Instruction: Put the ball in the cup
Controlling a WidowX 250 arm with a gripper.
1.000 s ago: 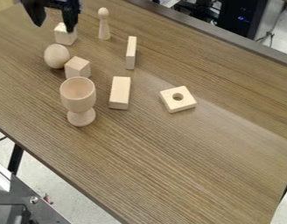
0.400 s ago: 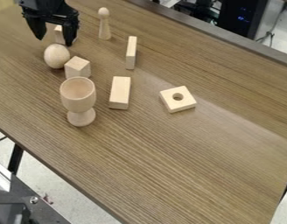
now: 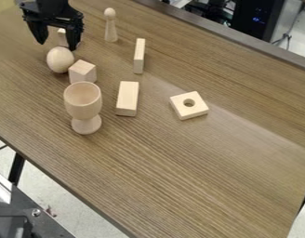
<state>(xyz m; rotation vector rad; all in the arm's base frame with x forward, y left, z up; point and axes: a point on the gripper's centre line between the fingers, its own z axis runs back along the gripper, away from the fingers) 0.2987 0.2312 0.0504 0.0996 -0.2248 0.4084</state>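
The claw (image 3: pixel 56 45) hangs with its fingers spread and nothing between them, just above the round wooden ball (image 3: pixel 60 59), which sits on the counter (image 3: pixel 180 181). Between the ball and the upright wooden cup (image 3: pixel 83 104), which stands nearer the counter's lower-left edge than its upper-right one, is a cube (image 3: pixel 82 72). Toward the upper-right edge are a standing peg (image 3: pixel 111 28), a narrow block (image 3: pixel 139 56) and a square block with a hole (image 3: pixel 188 108).
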